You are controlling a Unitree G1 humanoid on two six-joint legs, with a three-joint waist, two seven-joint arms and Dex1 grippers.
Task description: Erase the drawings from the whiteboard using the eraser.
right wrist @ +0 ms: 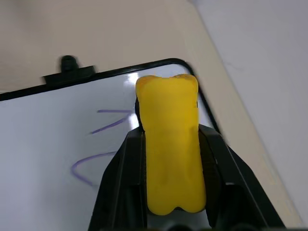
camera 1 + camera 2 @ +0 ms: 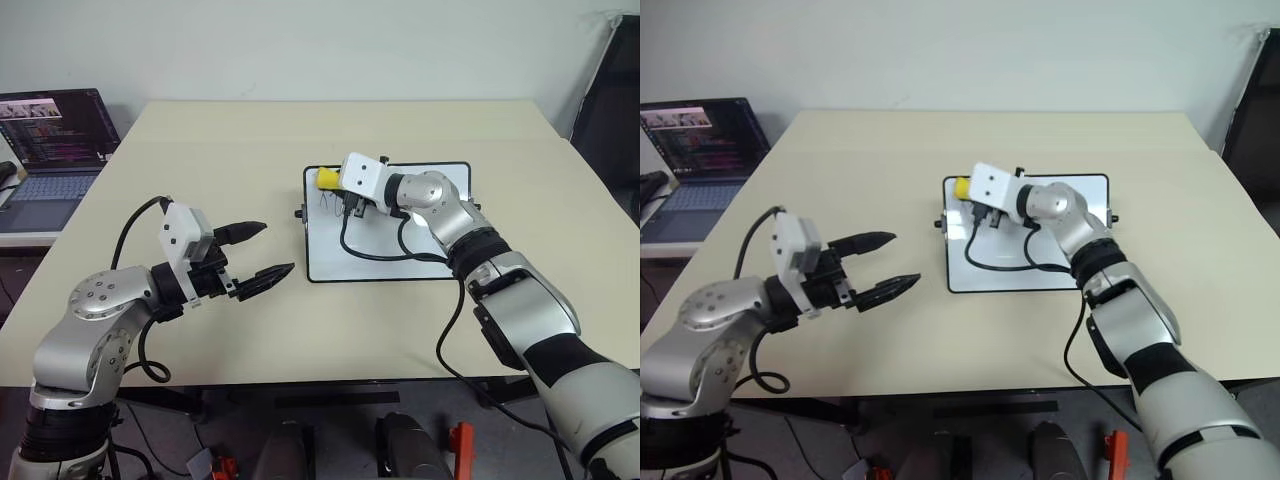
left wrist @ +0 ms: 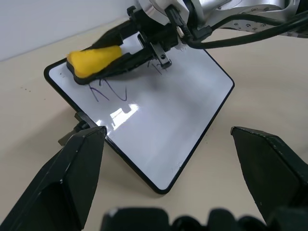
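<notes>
Eraser (image 1: 171, 149), yellow, is sitting clamped between the right gripper's (image 2: 335, 192) black fingers over the far-left corner of the whiteboard (image 2: 420, 262), which is lying on the desk (image 2: 250, 140); purple drawings (image 3: 109, 90) are showing beside it. Left gripper (image 2: 262, 252) is hovering wide apart, holding nothing.

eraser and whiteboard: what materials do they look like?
Eraser: matte yellow block with rounded edges and no shine, probably foam or soft rubber; which one is unclear. Whiteboard: glossy white surface, likely coated or laminated, since it mirrors a bright light patch; the thin black frame looks like plastic.
</notes>
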